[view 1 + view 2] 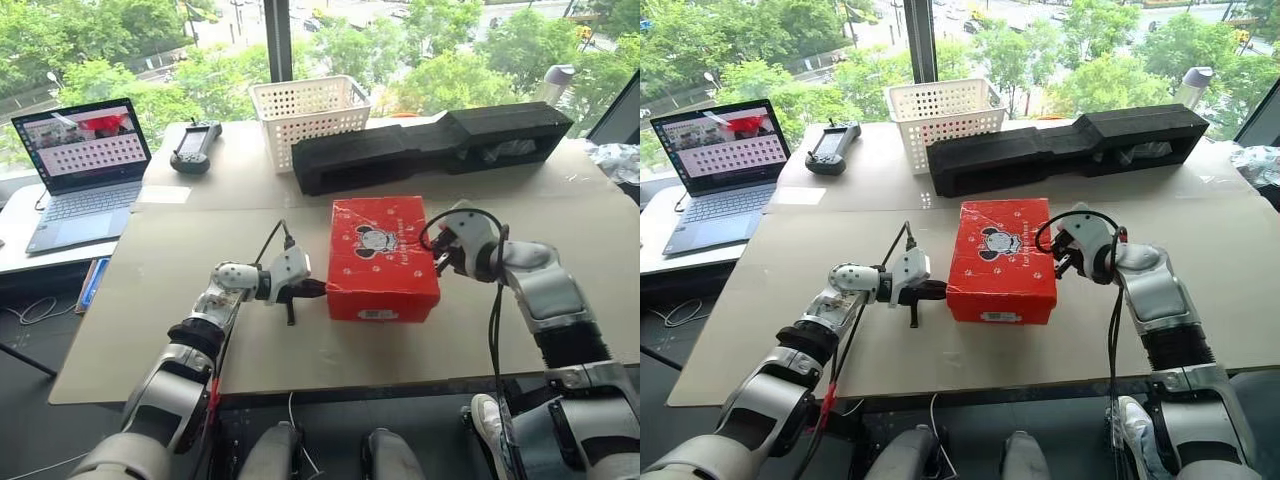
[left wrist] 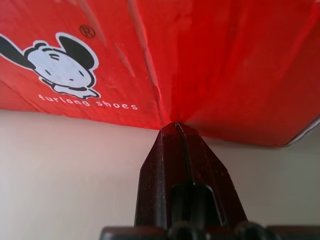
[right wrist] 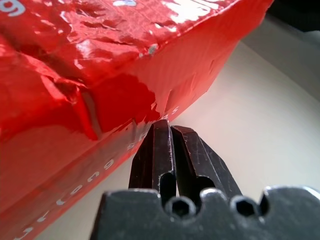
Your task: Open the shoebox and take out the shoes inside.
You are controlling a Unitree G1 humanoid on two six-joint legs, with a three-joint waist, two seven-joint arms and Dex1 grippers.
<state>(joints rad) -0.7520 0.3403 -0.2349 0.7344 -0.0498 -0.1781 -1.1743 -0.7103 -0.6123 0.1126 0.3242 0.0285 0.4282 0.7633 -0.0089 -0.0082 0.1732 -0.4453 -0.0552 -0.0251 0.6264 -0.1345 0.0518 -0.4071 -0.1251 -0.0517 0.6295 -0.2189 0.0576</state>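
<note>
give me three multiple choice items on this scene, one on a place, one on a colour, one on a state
1. Where is the basket?
A. behind the foam block, at the table's far edge
B. on the laptop
C. inside the shoebox

2. What colour is the shoebox?
A. blue
B. red
C. green

3. How is the shoebox lid?
A. fully open
B. taken off
C. closed

Key:
1 A: the basket stands beyond the block's left end, near the window.
2 B: its lid and sides are bright red.
3 C: the lid lies flat on the box, with the left pincer and right pincer shut at its two sides.
</note>
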